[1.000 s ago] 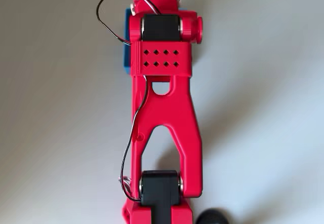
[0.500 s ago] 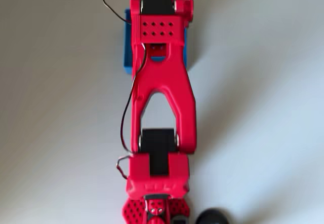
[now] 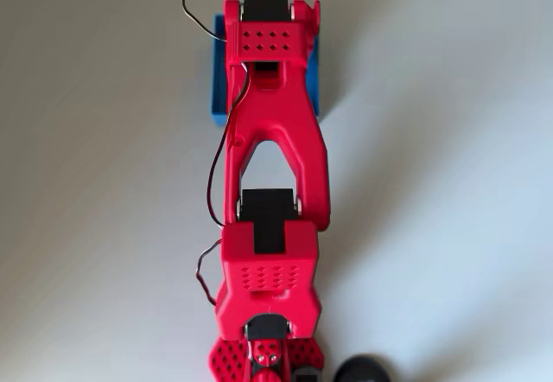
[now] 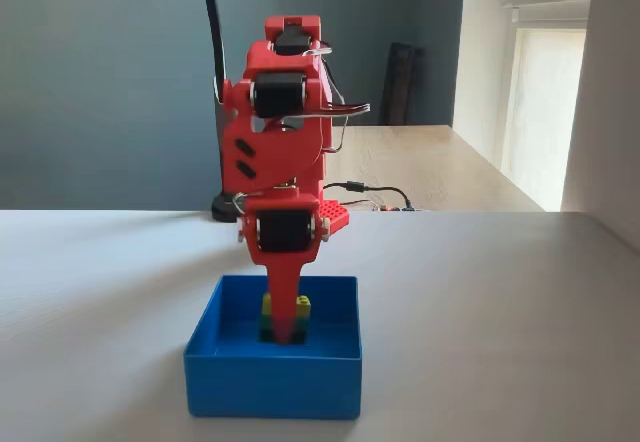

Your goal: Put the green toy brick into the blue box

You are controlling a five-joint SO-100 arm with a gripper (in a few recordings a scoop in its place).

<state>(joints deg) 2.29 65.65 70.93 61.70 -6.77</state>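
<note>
Since the green brick [image 4: 301, 308] is already lowered inside the blue box [image 4: 272, 382] near the desk's front edge, with the gripper [image 4: 287, 330] around it, at most release is judged left.

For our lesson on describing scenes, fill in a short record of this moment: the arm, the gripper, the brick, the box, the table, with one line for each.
arm: red arm, reaching over the box in the overhead view
gripper: gripper lowered inside the box, around the brick; open or shut cannot be told
brick: green toy brick inside the box, partly hidden by the gripper
box: blue box on the table, open top, low walls
table: pale table, box standing near its front in the fixed view
</note>
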